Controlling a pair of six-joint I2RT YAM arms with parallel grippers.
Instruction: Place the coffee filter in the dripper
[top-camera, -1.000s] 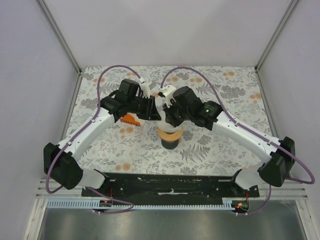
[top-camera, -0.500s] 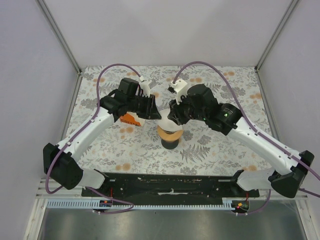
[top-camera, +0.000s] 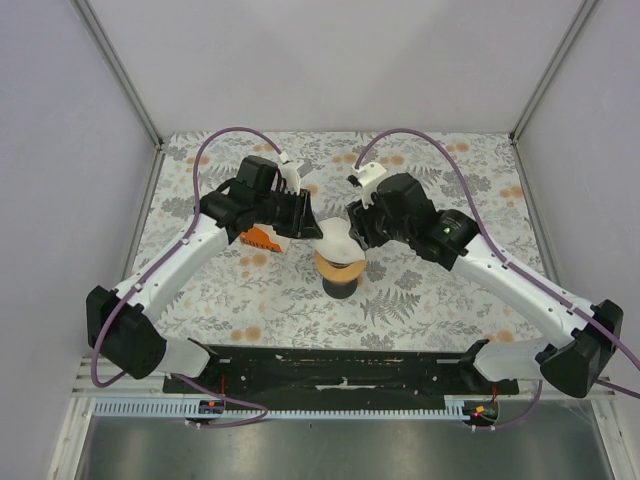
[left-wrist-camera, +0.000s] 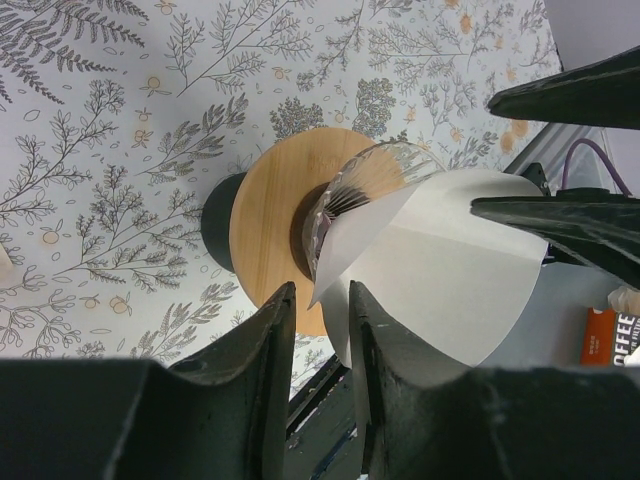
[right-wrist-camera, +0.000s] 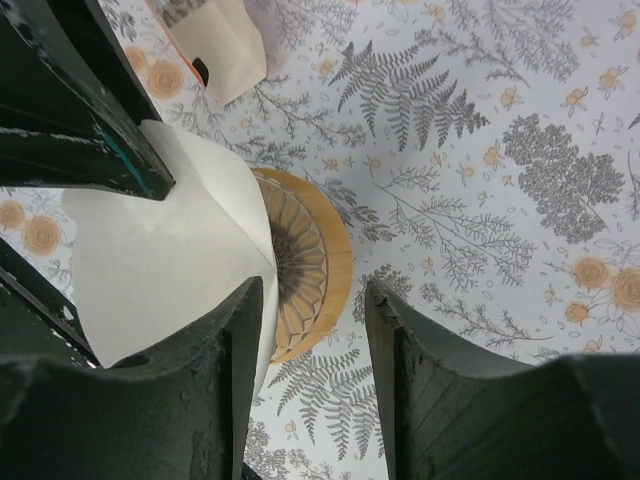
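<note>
Table with floral covering (top-camera: 450, 290); both arms reach to its middle and meet over the dripper (top-camera: 340, 272).

Dripper: stands upright near mid-table on its black base; tan rim and ribbed inside of the funnel are partly in plain sight in both wrist views.

Coffee filter (top-camera: 333, 240): white paper, opened out, lying tilted over the far part of the dripper between the two grippers; one edge overlaps the funnel mouth; it is not seated down in the funnel.

Left gripper (left-wrist-camera: 320, 292): on the far-left side of the dripper; fingers (left-wrist-camera: 270, 340) stand a little apart with a corner of the filter in the gap between them; whether the pads press the paper cannot be told.

Right gripper (right-wrist-camera: 312, 290): on the far-right side of the dripper; fingers (right-wrist-camera: 400, 380) stand well apart and clamp nothing; the filter's edge lies just beside its left finger, the dripper rim shows between the two.

Orange pack (top-camera: 262, 238): on the table left of the dripper, partly under the left arm; lettering only partly legible in the left wrist view.
</note>
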